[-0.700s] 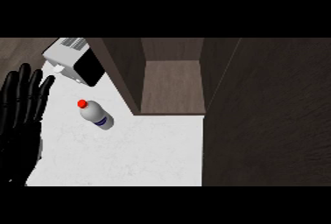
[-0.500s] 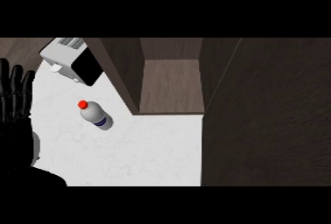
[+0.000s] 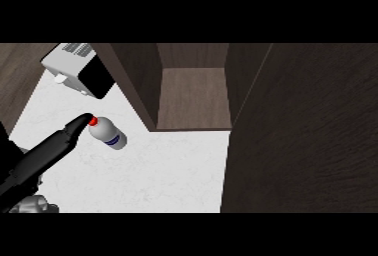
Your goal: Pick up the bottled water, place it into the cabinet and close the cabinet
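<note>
The bottled water [image 3: 111, 135], clear with a red cap and a blue label, stands upright on the white counter [image 3: 148, 175], just left of the open cabinet [image 3: 193, 95]. My left hand [image 3: 52, 150] comes in from the lower left, seen edge-on with straight fingers. Its fingertips [image 3: 80, 122] are at the bottle's red cap and look to be touching it. Nothing is held. The right hand does not show.
A white toaster [image 3: 74, 70] with a black side stands at the back left. The cabinet's dark wooden side wall [image 3: 136, 85] rises right behind the bottle. A large dark panel [image 3: 303, 135], seemingly the open door, covers the right side.
The left hand was flat and upright at the left edge. It has turned edge-on and stretched right and forward to the bottle's cap. The bottle has not moved.
</note>
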{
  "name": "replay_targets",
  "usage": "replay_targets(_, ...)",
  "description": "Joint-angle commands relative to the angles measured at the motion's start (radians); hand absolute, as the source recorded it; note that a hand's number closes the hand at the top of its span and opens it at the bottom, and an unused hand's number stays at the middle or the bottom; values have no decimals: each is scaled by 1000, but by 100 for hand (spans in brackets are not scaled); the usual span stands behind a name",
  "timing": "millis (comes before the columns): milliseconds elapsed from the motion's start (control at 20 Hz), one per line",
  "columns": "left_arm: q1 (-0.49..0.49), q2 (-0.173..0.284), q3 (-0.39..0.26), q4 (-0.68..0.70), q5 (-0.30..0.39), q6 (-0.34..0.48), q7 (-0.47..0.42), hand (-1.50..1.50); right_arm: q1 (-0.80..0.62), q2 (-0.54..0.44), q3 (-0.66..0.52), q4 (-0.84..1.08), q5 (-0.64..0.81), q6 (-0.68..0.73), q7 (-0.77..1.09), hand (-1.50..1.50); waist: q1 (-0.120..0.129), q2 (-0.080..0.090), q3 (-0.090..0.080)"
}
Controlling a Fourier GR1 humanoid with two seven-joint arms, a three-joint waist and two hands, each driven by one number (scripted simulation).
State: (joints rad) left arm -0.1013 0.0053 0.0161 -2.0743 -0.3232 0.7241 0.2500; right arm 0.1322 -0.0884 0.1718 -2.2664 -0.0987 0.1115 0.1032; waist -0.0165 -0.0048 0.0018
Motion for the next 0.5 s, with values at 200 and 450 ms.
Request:
replay_targets(200, -17, -5, -279, -107, -427, 259, 376, -150, 142, 9, 136, -220, 24, -15, 120, -150, 8, -4, 2)
replay_targets(450, -93, -5, -358, -98, -674, 253, 628, -150, 124, 33, 232, -292, 119, -73, 214, -150, 10, -2, 1)
